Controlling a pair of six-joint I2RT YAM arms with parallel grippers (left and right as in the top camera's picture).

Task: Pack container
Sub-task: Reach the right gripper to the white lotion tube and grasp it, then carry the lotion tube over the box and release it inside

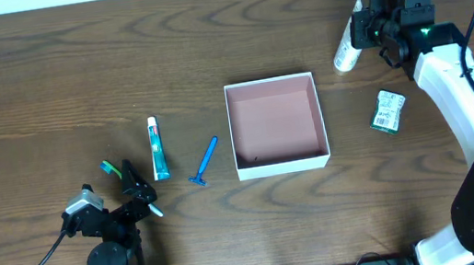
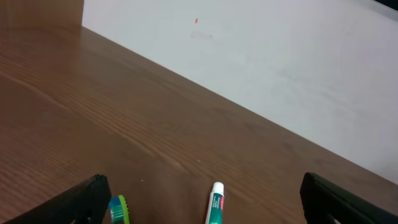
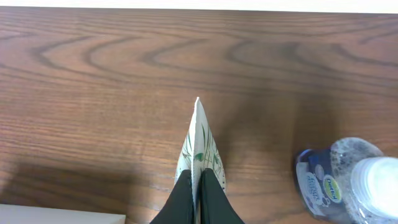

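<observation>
The container (image 1: 233, 131), a square white-walled box with a pinkish inside, sits mid-table and holds nothing I can see. Its corner shows in the right wrist view (image 3: 62, 215). My right gripper (image 1: 360, 30) is at the far right, shut on a white tube with green leaf print (image 1: 346, 50), which it holds above the wood (image 3: 200, 140). The fingers (image 3: 198, 180) pinch the tube's flat end. My left gripper (image 1: 139, 193) is open and empty (image 2: 214, 202) at the front left. A green toothbrush (image 2: 118, 210) and a toothpaste tube (image 2: 216, 208) lie between its fingers' lines.
A toothpaste tube (image 1: 157, 148), a blue razor (image 1: 206, 161) and a green toothbrush (image 1: 110, 169) lie left of the container. A small clear sanitiser bottle (image 1: 388, 112) lies to the container's right and shows in the right wrist view (image 3: 339, 180).
</observation>
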